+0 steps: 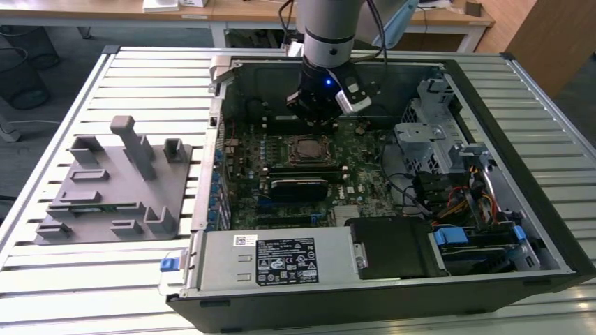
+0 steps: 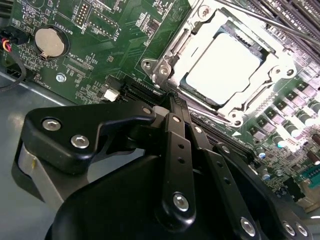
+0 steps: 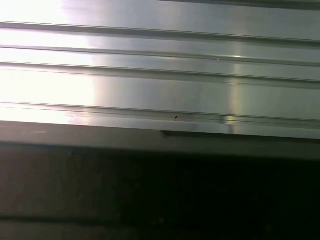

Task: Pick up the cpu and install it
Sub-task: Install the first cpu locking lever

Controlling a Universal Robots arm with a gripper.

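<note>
Item: the cpu (image 2: 222,67), a flat square chip with a pale, shiny metal top and thin darker rim.
Pose: lying flat, top side up, corners skewed in the second wrist view.
Location: seated in the motherboard socket (image 2: 200,35), framed by its metal bracket; in the exterior view, the cpu (image 1: 306,149) sits near centre, toward 12 o'clock.

a ribbed, pale metal surface (image 1: 93,84) of long parallel slats fills the foreground and catches bright glare. behind it stand light wooden desks (image 1: 233,10) on white legs, over a grey floor (image 1: 38,132). a wooden panel (image 1: 549,35) rises at the exterior view's right. a dark wire bin (image 1: 19,73) sits at the exterior view's left.
</note>
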